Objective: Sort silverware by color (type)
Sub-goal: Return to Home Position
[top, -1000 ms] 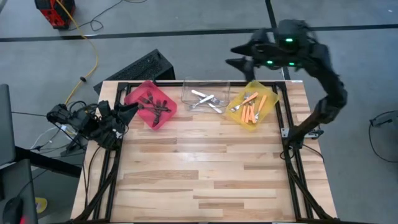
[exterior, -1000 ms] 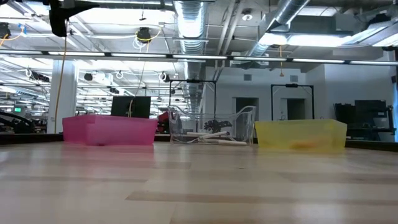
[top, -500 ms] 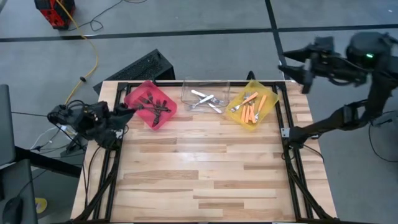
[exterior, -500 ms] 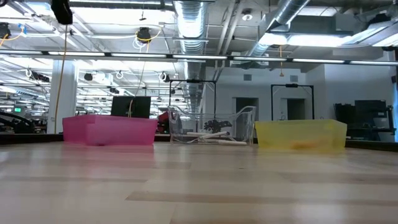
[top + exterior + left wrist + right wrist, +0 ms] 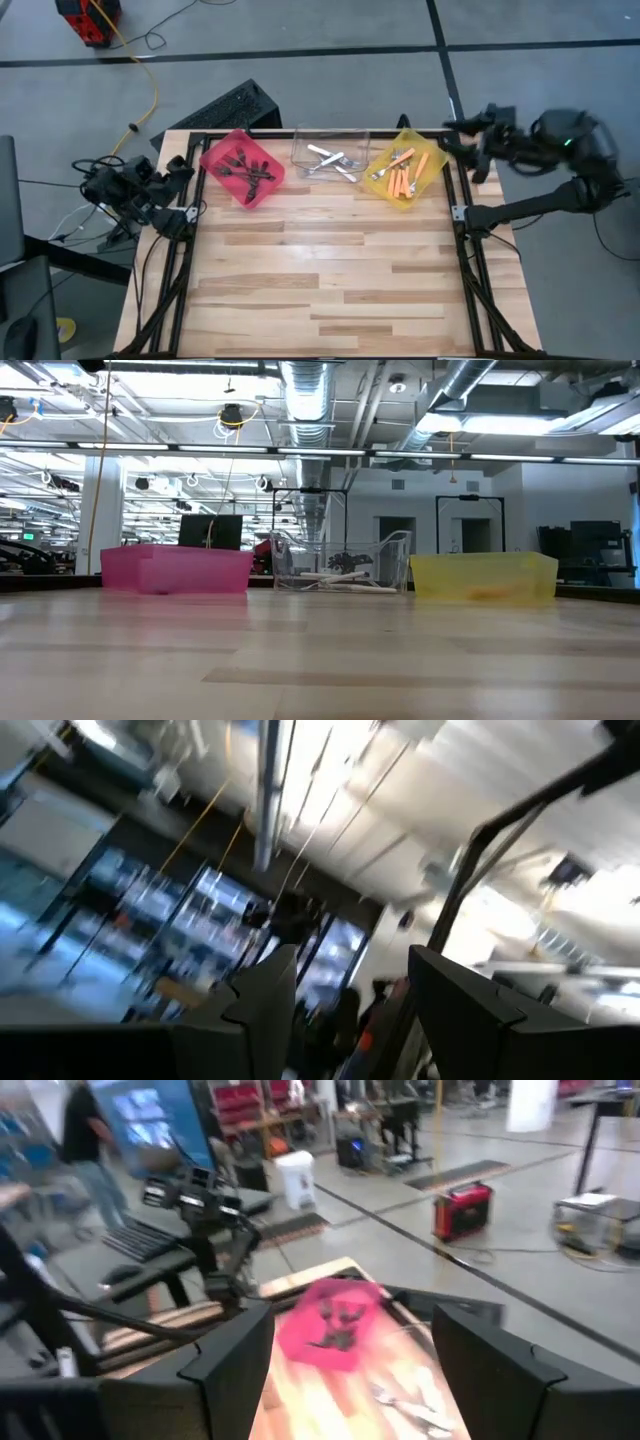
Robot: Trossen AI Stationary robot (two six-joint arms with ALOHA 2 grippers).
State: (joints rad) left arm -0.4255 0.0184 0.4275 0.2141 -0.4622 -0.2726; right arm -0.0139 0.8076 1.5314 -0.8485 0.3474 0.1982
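From above, the left hand (image 5: pixel 178 170) sat folded just off the counter's (image 5: pixel 330 270) left edge, and the right hand (image 5: pixel 455 137) hung beyond its far right corner, both apart from the bins. Along the far edge stood a pink bin (image 5: pixel 258 200) holding the black forks (image 5: pixel 247 170), a clear bin (image 5: pixel 300 142) holding the silver forks (image 5: pixel 330 158), and a yellow bin (image 5: pixel 403 202) holding the orange-handled forks (image 5: pixel 402 175). A black wedge-shaped box lay on the floor behind the pink bin. At counter height the three bins stood in a row. The silver forks showed through the clear wall, while the pink wall hid the black ones. The left wrist camera showed its fingers (image 5: pixel 260 1005) spread and empty, aimed at the ceiling. The right wrist camera showed its fingers (image 5: pixel 235 1355) likewise apart and empty. They framed the pink bin, with the left arm (image 5: pixel 215 1215) and a blurred person (image 5: pixel 85 1130) beyond.
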